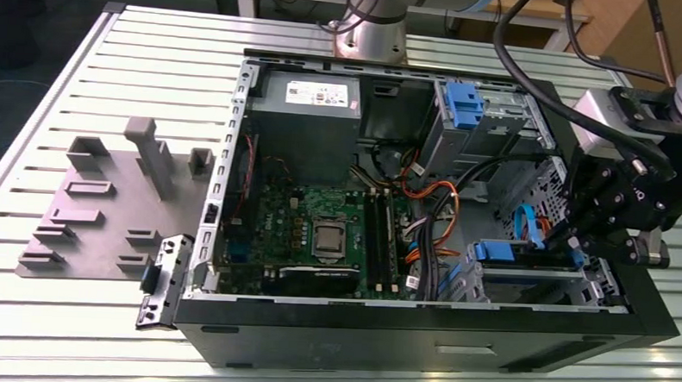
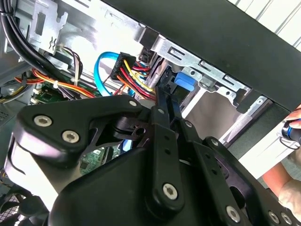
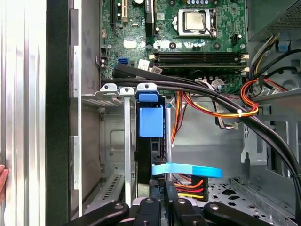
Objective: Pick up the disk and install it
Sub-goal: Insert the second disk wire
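Where it stands in the cage (image 3: 113, 141), disk (image 3: 150, 120) (blue carrier), fingers (image 2: 162, 108) seemingly shut beside it.

Exterior view overlooks the open case (image 1: 427, 324); both wrist views peer inside.

A hand (image 2: 291, 188) is cut off at the second wrist view's edge.
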Robot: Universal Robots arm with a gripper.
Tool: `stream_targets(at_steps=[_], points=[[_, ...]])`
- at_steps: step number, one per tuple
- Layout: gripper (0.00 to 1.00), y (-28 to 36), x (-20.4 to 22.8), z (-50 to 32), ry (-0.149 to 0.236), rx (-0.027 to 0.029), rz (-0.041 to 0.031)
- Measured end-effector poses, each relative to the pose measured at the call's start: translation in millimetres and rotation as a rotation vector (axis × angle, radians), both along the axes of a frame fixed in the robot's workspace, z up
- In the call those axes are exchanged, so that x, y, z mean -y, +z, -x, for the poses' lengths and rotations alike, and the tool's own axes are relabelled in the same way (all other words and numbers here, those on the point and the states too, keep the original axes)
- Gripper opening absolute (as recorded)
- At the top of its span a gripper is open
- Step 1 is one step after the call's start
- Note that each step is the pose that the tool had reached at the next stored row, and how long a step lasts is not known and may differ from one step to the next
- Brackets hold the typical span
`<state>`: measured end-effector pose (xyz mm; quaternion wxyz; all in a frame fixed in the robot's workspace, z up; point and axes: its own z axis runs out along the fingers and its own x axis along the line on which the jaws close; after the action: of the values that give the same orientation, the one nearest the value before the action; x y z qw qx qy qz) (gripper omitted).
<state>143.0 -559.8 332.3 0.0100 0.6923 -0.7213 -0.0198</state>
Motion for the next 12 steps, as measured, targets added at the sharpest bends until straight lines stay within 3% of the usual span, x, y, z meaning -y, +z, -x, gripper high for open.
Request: stream_targets(at_steps=[12], points=[[0.16,2.7,0.4,0.0,0.0,0.0,-0.0008]])
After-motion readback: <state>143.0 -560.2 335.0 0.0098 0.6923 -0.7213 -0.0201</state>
